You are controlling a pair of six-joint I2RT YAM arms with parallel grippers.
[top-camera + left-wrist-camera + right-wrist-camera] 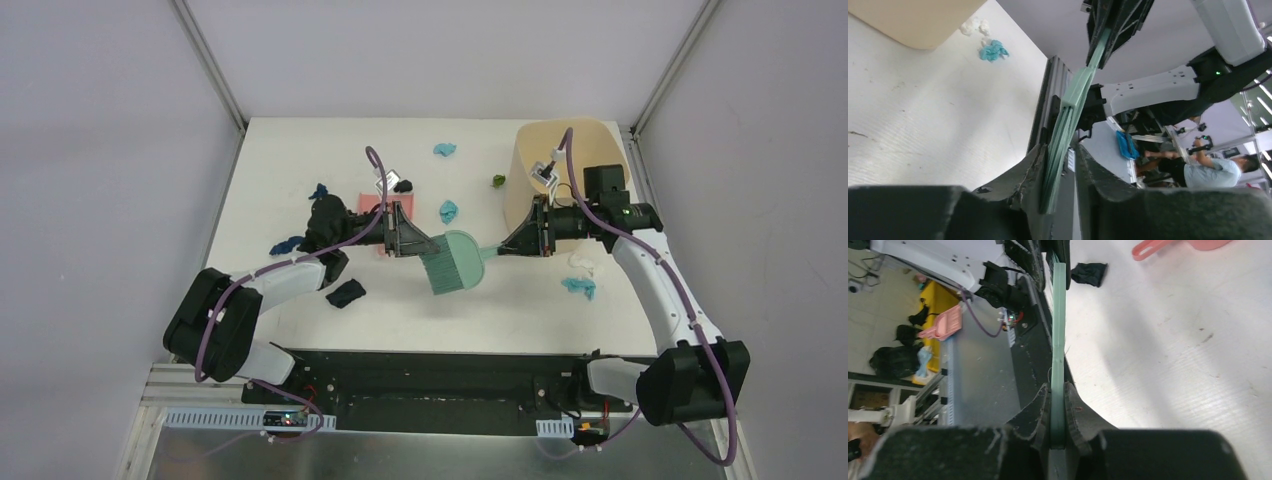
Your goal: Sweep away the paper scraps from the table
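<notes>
Here, right gripper [508, 245] clamped on teal brush [455, 262] handle; left gripper [425, 243] straddles its head, grip unclear. Light crumpled paper scraps [448, 211] likely roll; push with bristles, never pinch.

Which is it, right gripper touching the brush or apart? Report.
Touching. The right wrist view shows the right gripper pinching the brush by its handle, no gap.

1. Paper scraps [449, 211] on the counter [280, 160] — three light teal [445, 149] [449, 211] [578, 287], two dark blue [319, 190] [287, 244], two black [403, 186] [346, 293], one olive green [498, 181], some white.
2. One teal hand brush [452, 262].
3. One pink dustpan [368, 206].
4. One beige bin [565, 165].
5. Two robot arms — a left arm [280, 280], a right arm [650, 270].
</notes>
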